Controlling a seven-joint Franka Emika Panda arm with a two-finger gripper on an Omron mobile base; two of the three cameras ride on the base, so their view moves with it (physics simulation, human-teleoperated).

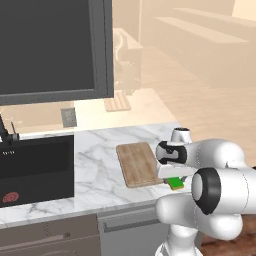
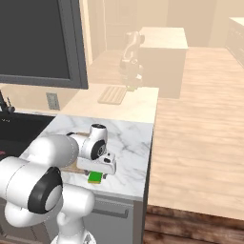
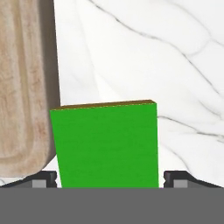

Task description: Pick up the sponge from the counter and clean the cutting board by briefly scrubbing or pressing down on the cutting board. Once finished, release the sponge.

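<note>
The bright green sponge (image 3: 105,146) lies on the white marble counter (image 3: 175,65), just off the right edge of the light-brown wooden cutting board (image 3: 22,87). My gripper (image 3: 109,179) is down over the sponge and open. One dark fingertip (image 3: 46,177) stands close to each side of the sponge, with a thin gap at each. From the left base view the sponge (image 1: 175,183) peeks out under the hand, beside the cutting board (image 1: 137,163). From the right base view the sponge (image 2: 96,177) sits below the gripper (image 2: 98,171) near the counter's front edge.
A black sink (image 1: 35,167) is set into the counter (image 1: 95,165) at the left. A dark window frame (image 1: 50,47) hangs above it. A pale slatted wooden piece (image 1: 117,103) lies on the beige surface behind. The counter ends just right of the sponge.
</note>
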